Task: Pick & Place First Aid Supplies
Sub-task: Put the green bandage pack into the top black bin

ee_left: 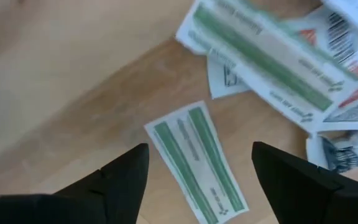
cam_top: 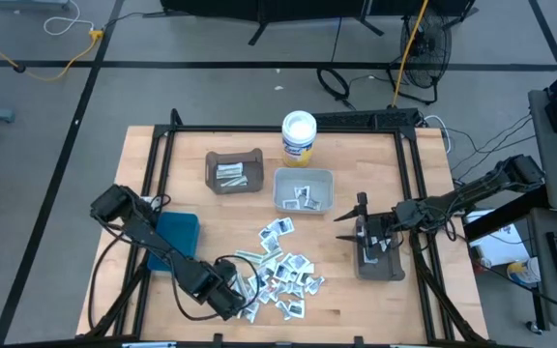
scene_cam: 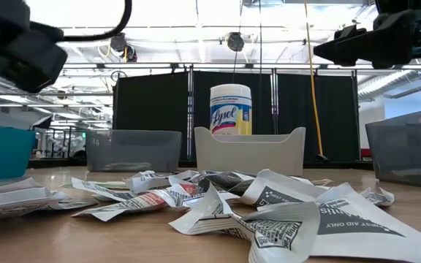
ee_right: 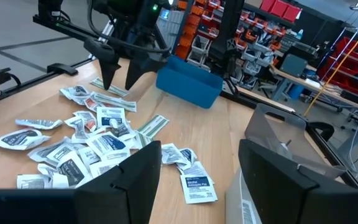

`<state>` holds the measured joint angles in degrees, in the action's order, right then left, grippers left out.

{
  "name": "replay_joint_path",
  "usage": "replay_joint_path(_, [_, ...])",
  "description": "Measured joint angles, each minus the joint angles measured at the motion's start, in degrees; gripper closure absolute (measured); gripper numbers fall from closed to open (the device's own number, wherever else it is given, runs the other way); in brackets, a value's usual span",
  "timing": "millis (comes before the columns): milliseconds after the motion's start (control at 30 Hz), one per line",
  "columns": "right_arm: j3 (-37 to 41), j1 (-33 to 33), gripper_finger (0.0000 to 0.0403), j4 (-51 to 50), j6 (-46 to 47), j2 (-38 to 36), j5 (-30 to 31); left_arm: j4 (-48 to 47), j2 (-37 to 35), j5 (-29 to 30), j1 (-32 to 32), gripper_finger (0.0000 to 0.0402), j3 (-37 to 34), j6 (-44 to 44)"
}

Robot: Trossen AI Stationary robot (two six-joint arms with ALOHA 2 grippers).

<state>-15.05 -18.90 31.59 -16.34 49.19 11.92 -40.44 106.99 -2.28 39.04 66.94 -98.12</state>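
The first aid supplies are a loose pile of small white and silvery packets (cam_top: 283, 266) near the table's near edge, also seen in the low view (scene_cam: 218, 197) and the right wrist view (ee_right: 86, 137). My left gripper (cam_top: 242, 300) hangs open over the pile's left side, fingers pointing down (ee_right: 120, 78). A green-striped strip packet (ee_left: 194, 158) lies flat on the wood between its fingertips (ee_left: 199, 148). My right gripper (cam_top: 354, 220) is open (ee_right: 201, 146) and waits above the dark grey bin (cam_top: 380, 261), right of the pile.
A brown bin (cam_top: 235, 172) and a pale grey bin (cam_top: 305, 190) at the far middle each hold a few packets. A blue bin (cam_top: 177, 235) sits left of the pile. The white tub with a blue-yellow label (cam_top: 299, 135) stands behind the pale bin. Black rails frame the table.
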Motion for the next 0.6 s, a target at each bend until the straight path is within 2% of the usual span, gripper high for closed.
replay_joint_path(167, [-0.02,0.00,0.0193,-0.16,0.00,0.02,0.00,0.25,2.52,-4.33,-0.28,0.0108,0.30,-0.94])
replay_joint_path(367, [-0.04,0.00,0.0193,-0.15,0.14,0.02,-0.01,0.50,2.91,-4.34,-0.51,0.0111,0.21,-2.20])
replay_joint_path(600, [-0.04,0.00,0.0193,-0.15,0.59,0.02,0.00,0.30,3.05,-2.95,-0.50,0.0172,0.09,-6.10])
